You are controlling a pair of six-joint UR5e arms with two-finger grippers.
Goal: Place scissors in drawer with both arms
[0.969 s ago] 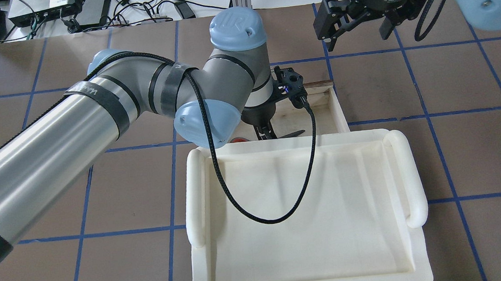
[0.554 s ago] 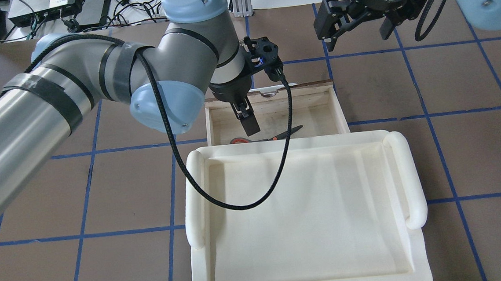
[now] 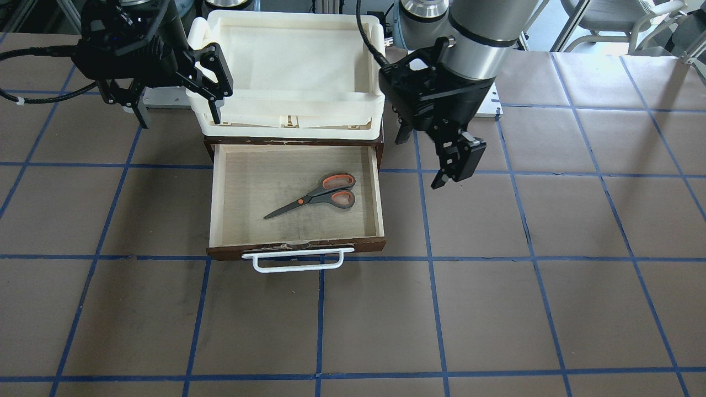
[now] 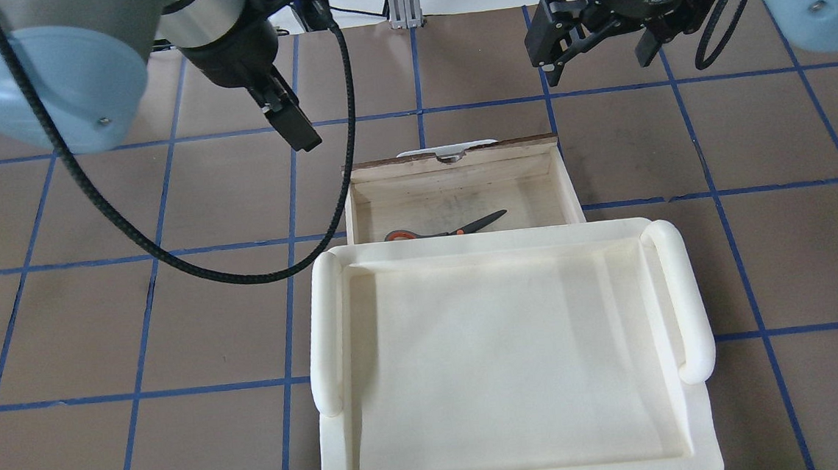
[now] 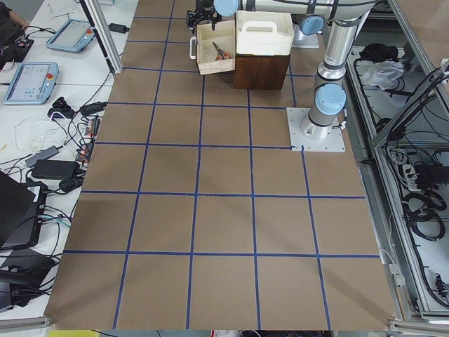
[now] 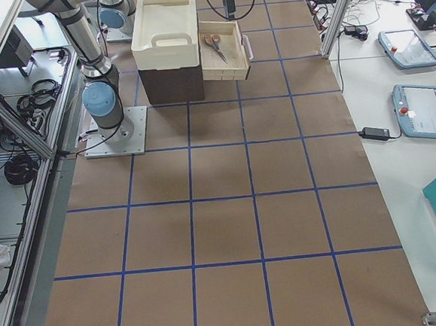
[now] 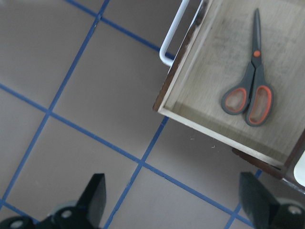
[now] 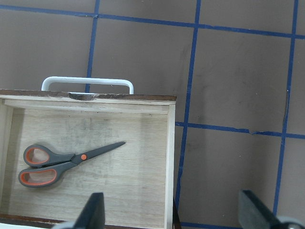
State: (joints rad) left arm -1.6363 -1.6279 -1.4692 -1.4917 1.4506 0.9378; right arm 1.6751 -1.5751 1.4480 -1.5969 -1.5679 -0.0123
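Plywood drawer (image 3: 242, 220) open, scissors (image 3: 310, 199) flat inside, clear of every wall

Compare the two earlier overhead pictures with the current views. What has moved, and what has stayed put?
The left gripper lifted out of the drawer and swung away to the robot's left; it now hangs open over the table beside it. The scissors lie in the drawer where they were. The drawer, the white tray and the open right gripper stayed put.
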